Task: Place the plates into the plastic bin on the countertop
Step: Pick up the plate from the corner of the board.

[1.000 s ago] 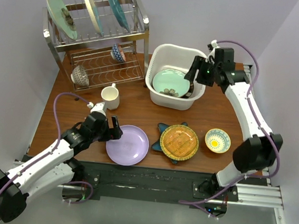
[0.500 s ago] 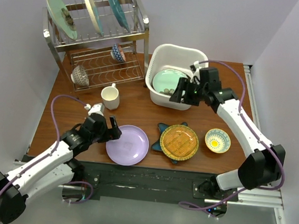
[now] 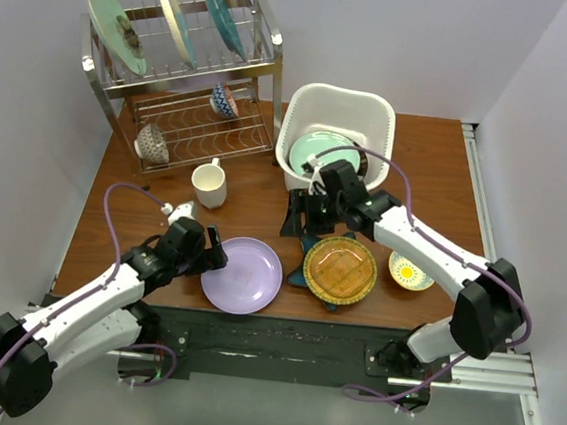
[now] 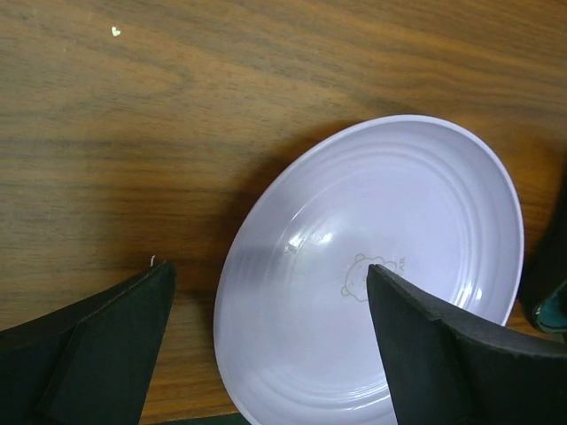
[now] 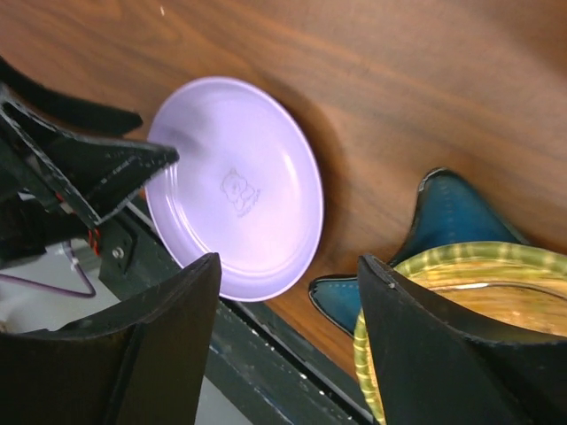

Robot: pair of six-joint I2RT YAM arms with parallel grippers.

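round lavender plastic plate [image 3: 242, 275]: lies flat on the brown wooden desk [image 3: 428, 176], at its near edge, left of the middle. prints a small bear outline at its centre.

left fingers [image 4: 106, 345]: stand spread wide at the plate's left rim, one on either side of it, clamping nothing; cannot tell whether touching.

right fingers [image 5: 151, 345]: gape wide too, empty, hang over bare desk between the lavender plate and the amber round plate [image 3: 339, 269].

amber round plate: sits on top of a dark blue star-shaped plate [image 5: 447, 208], near the middle of the near edge, just right of the lavender one and apart from it.

large white rectangular plastic bin [image 3: 371, 120]: stands at the middle of the far edge, holds a mint floral plate [image 3: 315, 150].

small yellow-centred bowl [image 3: 410, 273]: rests right of the amber plate, partly hidden under the right arm.

steel wire dish rack [image 3: 202, 114]: fills the far left corner, with a cream mug [image 3: 209, 182] just in front.
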